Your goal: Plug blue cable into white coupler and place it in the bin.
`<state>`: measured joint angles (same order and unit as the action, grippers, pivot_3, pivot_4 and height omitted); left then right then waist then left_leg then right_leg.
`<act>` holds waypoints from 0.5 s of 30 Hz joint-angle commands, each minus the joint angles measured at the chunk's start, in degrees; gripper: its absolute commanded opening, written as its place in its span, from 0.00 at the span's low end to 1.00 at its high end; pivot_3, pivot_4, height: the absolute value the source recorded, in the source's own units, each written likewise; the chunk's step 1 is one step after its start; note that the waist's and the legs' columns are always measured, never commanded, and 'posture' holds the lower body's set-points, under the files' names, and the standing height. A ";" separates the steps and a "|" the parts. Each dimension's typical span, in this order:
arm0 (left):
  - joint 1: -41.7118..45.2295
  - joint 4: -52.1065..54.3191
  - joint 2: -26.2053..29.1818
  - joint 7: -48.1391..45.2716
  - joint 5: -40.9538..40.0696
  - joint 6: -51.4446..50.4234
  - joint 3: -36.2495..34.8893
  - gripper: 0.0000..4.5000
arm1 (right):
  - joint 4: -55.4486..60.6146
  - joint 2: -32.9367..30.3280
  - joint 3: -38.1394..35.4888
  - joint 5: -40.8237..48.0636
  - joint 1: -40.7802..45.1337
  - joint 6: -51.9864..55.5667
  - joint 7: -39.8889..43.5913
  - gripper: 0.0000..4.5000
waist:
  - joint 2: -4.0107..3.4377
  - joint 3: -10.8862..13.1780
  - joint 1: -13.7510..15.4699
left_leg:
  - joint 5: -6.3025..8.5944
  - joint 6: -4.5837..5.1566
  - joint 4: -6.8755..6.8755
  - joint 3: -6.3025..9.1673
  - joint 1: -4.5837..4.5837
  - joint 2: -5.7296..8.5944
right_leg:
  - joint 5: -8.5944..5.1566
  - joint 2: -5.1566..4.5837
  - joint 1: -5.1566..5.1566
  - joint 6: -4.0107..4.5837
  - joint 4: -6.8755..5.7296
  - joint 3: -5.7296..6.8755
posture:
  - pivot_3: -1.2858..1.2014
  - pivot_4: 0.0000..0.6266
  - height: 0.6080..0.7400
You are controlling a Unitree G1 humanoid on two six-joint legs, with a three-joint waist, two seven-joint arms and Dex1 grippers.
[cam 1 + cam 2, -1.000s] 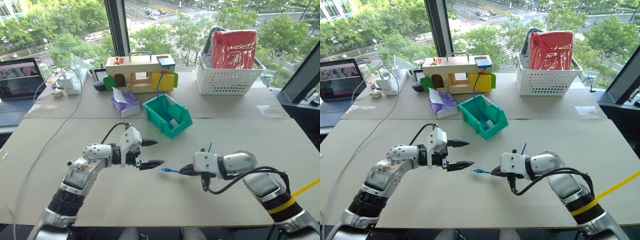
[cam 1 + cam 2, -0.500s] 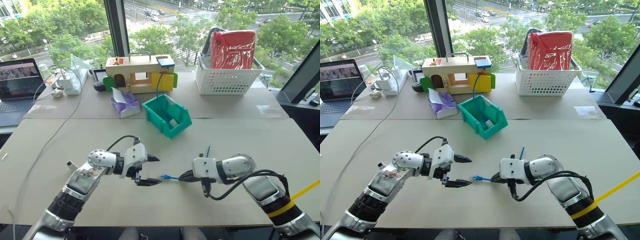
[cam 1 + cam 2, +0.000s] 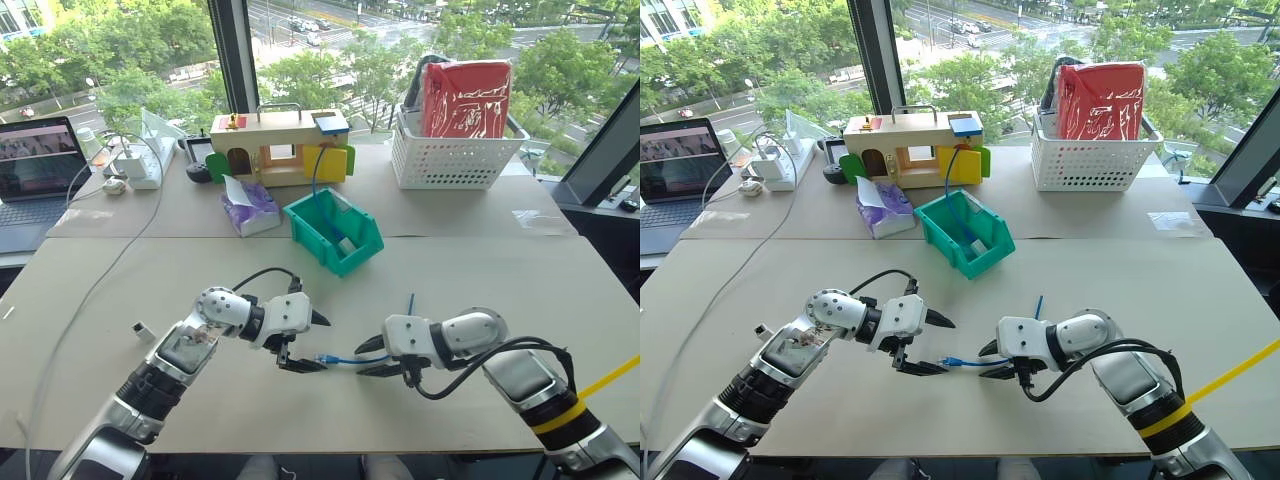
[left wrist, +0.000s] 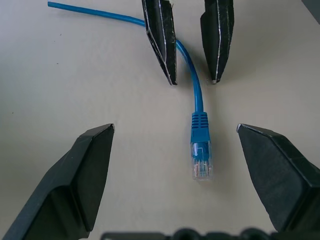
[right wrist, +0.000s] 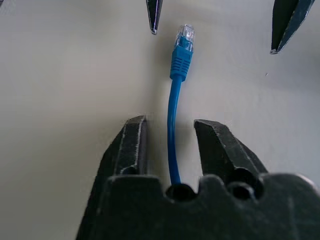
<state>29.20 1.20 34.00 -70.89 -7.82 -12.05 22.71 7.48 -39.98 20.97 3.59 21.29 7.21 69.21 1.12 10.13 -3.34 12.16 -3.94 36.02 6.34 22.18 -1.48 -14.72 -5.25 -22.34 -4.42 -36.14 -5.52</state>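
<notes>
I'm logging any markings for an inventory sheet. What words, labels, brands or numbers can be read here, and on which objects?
No text can be read on anything here.
Laptop: its screen shows pictures, too small to read.
Red bag in the white basket: no legible print.
Tissue pack: purple pattern, no readable words.
Blue cable, teal bin: unmarked.

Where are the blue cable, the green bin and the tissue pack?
cable (image 4: 198, 131): left wrist view, on its blue plug boot.
bin (image 3: 311, 225): left eye view, on its left outer wall.
tissue pack (image 3: 252, 211): left eye view, on its purple top.
</notes>
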 commanded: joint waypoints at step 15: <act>3.12 -5.65 -1.13 -2.63 5.45 2.34 3.44 0.71 | 3.91 1.50 -23.02 21.65 5.78 22.10 -10.26 0.75 | 0.01 0.01 0.44 | 0.00 0.00 0.04 0.01 0.04 0.00 | 0.02 0.01 -0.02 0.03 -0.03 0.00 | 0.52 0.24 1.00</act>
<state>31.39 -3.53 33.05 -73.30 -4.06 -10.98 25.27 9.93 -37.91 1.35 22.82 25.33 26.94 60.77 1.13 10.14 -2.90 12.16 -3.93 36.06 6.35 22.22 -1.48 -14.70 -5.25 -22.36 -4.39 -36.17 -5.53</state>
